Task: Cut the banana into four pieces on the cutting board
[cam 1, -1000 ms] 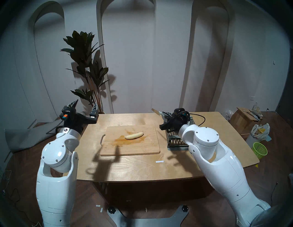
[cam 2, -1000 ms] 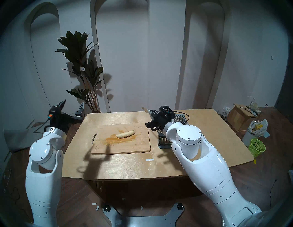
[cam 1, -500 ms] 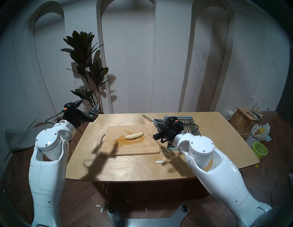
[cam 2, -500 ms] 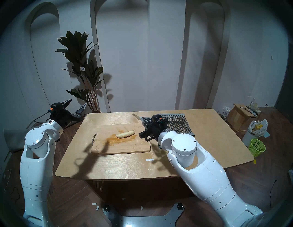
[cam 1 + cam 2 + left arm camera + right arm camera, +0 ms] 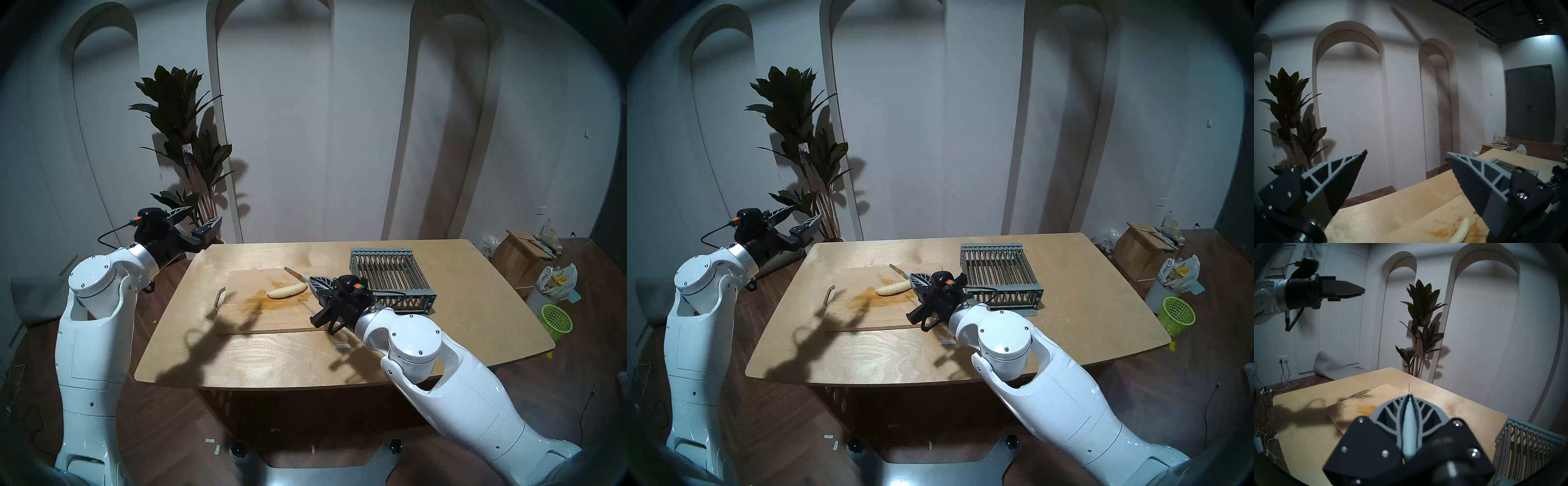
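Whole banana [image 5: 287, 291] lies mid-board [image 5: 237, 315]; right pincer [image 5: 314, 283], clamped on a knife [image 5: 293, 273], holds the blade beyond it; left pincer [image 5: 198, 222], fingers apart, hangs off the table's [image 5: 237, 366] corner. Unsteadied, the soft fruit may roll or squash under the blade. Only the head view shows blade and banana together; the right wrist view hides the fruit.

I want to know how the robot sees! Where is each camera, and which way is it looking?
Head left eye: high up, looking down at the table, the cutting board and the banana; both white arms show.
Head right eye: almost the same picture, shifted a bit sideways.
Left wrist: looks level at the arched wall, between the open left gripper fingers.
Right wrist: looks along the knife clamped in the right gripper; the left gripper shows too.
Shared: both wrist views catch the plant and the board.
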